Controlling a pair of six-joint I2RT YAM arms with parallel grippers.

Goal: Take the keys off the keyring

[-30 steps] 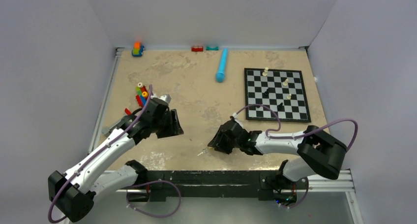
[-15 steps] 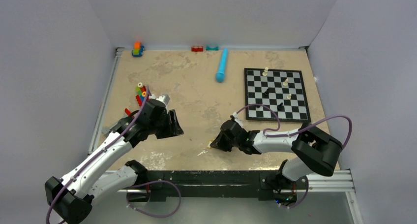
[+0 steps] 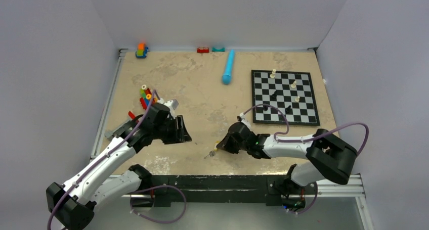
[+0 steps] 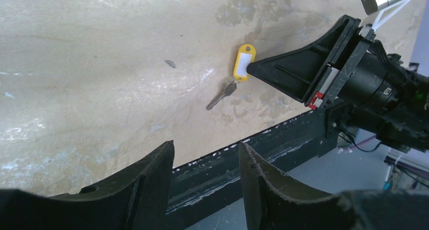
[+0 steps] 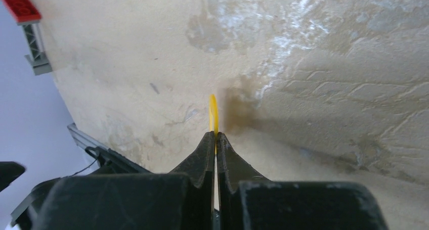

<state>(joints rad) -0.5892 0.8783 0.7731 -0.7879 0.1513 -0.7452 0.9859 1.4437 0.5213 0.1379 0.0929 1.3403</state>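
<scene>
The right claw (image 5: 216, 137) pinches the yellow tag (image 4: 244, 61) bearing a key (image 4: 221, 96).

Key (image 4: 221, 95) beside tag (image 4: 244, 62), left of chessboard (image 3: 308, 113)

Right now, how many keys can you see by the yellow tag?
1: a grey key on the table, at the end of the yellow tag clamped in the right gripper. Another may lie hidden beneath.

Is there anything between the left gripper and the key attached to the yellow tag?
Nothing visible does. Only bare table lies between the open left gripper and the grey key. The right gripper, shut on the yellow tag, is on the key's far side, not in the path.
</scene>
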